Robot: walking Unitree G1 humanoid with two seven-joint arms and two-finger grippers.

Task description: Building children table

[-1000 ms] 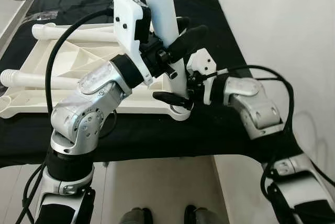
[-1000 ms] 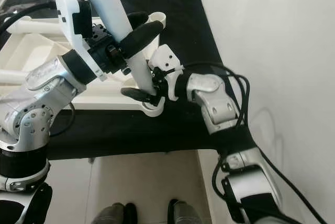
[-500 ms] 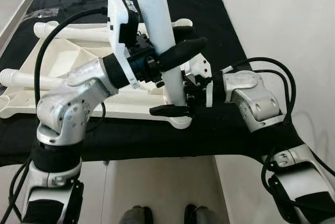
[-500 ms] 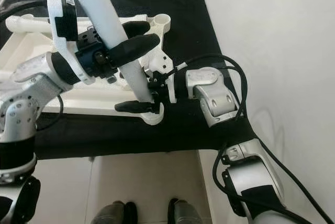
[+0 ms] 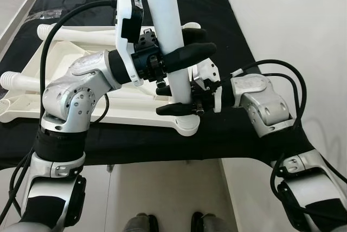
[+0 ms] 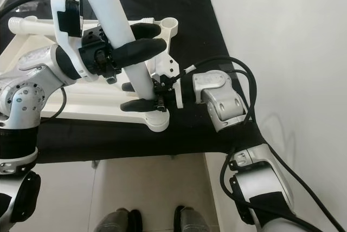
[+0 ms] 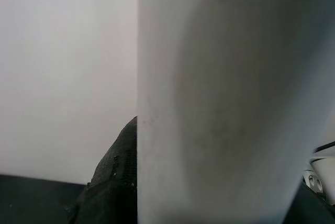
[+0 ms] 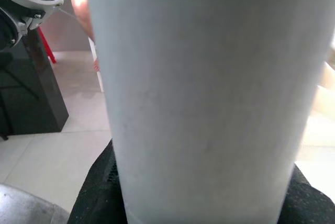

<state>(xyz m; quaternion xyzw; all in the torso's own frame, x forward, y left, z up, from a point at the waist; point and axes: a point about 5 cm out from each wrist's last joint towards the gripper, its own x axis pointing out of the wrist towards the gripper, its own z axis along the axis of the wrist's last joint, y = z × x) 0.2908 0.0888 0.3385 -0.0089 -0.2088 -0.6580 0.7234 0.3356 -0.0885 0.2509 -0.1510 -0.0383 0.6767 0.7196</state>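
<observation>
— Where's the table leg (image 5: pixel 165 31)?

— Standing upright at the near right corner socket (image 5: pixel 186 124) of the upturned white tabletop (image 5: pixel 65 66), which lies on a black mat (image 5: pixel 227 37).

— And the grippers?

— The left gripper (image 5: pixel 187 53) is clenched around the leg partway up; the right gripper (image 5: pixel 176 99) grasps it lower, just above the socket — one finger on each side.

— Anything else?

— Two more legs (image 5: pixel 32 83) lie flat at the left.

White table leg (image 5: pixel 171 37) stands upright in upturned tabletop's (image 5: pixel 65 75) corner socket (image 5: pixel 187 126).
</observation>
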